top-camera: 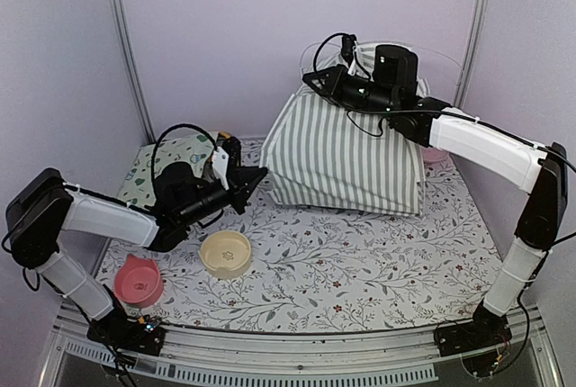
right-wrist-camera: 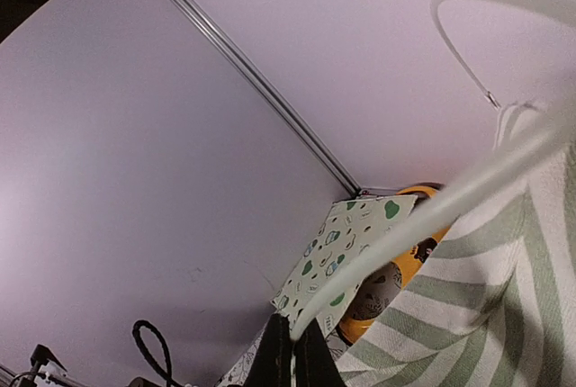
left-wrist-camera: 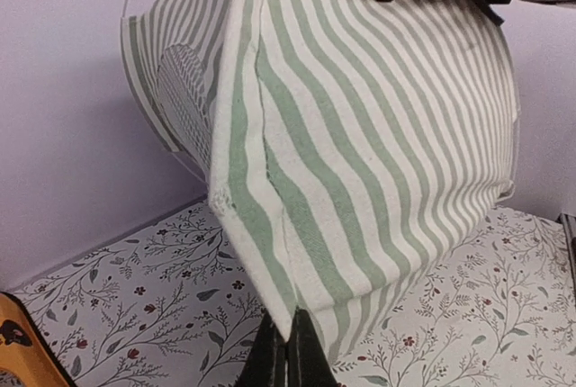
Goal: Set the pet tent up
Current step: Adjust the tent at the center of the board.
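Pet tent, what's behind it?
Behind the pet tent a pink object peeks out at its right edge; beyond is the lilac wall. Anything else there is covered by the striped fabric.

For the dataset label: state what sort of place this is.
Probably a robot test booth dressed as a pet corner: plain walls on metal posts, arms bolted to a rail, a striped pet tent and bowls.

On my feed I count one pet tent (top-camera: 346, 157), two bowls, a pink bowl (top-camera: 141, 281) and a cream bowl (top-camera: 225, 254), and one printed mat (top-camera: 137, 182).
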